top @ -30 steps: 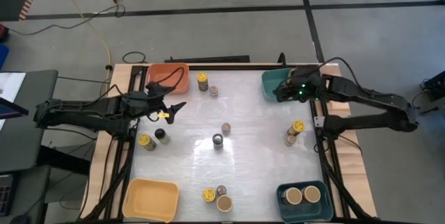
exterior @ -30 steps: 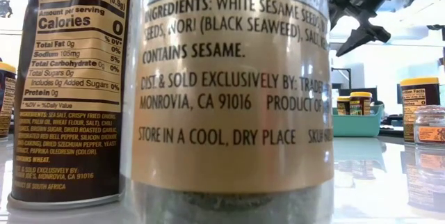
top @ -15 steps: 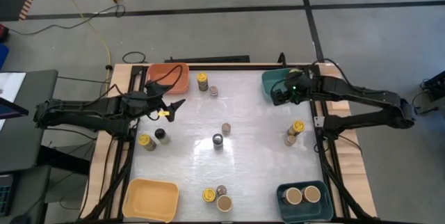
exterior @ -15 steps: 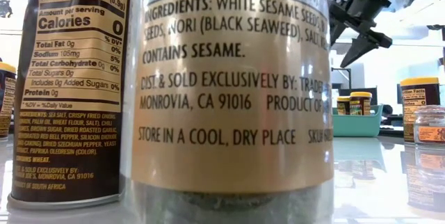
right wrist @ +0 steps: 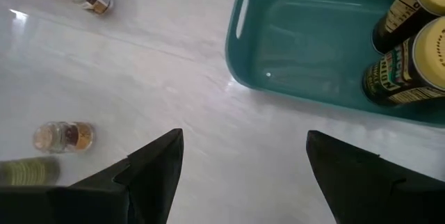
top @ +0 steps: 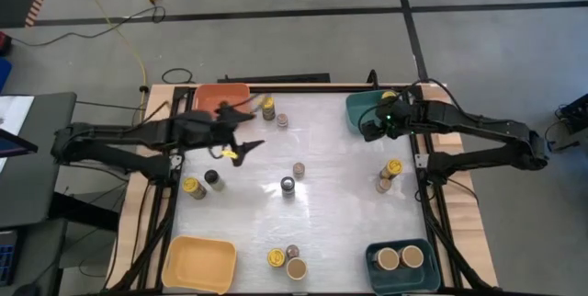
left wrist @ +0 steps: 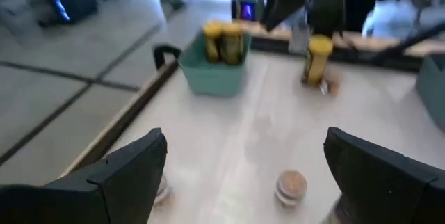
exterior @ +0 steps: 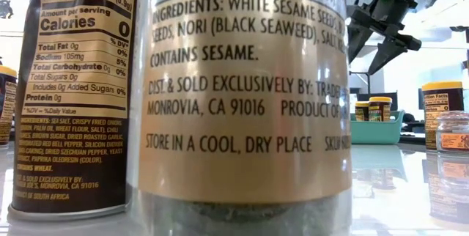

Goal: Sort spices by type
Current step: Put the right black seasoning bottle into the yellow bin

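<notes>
Spice jars stand scattered on the white table: a yellow-lidded one and a small one at the far middle, and a small one and a black-lidded one in the centre. Others stand at the left, right and near edge. My left gripper hangs open above the table's left-centre, holding nothing. My right gripper hangs open, pointing down, beside the teal bin. That bin holds two yellow-lidded jars.
An orange bin sits at the far left and a yellow bin at the near left. A dark teal bin at the near right holds two tan-lidded jars. Two jars stand right in front of the low camera.
My left gripper has risen and gone toward the table's right, out over the white surface, rolling a little; it stays open. My right gripper has tipped its fingers further downward beside the teal bin, still open.
</notes>
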{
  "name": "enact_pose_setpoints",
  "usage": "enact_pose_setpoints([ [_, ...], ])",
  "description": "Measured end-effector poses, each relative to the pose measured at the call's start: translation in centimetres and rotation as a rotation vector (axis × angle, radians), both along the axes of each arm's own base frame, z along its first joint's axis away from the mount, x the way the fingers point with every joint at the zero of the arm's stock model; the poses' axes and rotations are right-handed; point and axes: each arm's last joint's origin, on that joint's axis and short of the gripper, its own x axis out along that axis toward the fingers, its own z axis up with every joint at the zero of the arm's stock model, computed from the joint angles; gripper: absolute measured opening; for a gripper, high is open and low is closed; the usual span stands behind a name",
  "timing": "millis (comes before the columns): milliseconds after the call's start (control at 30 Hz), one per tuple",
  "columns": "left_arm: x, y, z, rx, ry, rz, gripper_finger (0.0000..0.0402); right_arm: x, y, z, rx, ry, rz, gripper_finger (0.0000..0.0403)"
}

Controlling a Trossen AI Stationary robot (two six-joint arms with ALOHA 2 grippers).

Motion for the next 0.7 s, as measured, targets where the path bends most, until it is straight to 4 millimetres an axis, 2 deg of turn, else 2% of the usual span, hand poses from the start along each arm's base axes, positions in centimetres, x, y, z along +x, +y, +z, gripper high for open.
enact_pose_setpoints([
  [233, 6.3, 0.1, 0.7, -0.223, 0.224, 0.101, 0.0373, -0.1, 0.0, 0.0, -0.024, 0.034, 0.056, 0.0331],
  [500, 13.8, -2.1, -0.2, -0.555, 0.340, 0.301, 0.0373, -0.6, 0.3, -0.4, -0.020, 0.131, 0.142, 0.0331],
  [600, 15.5, -3.3, -1.4, -0.642, 0.405, 0.396, 0.0373, -0.9, 0.4, -0.5, -0.025, 0.171, 0.182, 0.0331],
  [700, 16.3, -4.6, -2.9, -0.712, 0.463, 0.488, 0.0373, -0.9, 0.4, -0.5, -0.035, 0.193, 0.215, 0.0331],
])
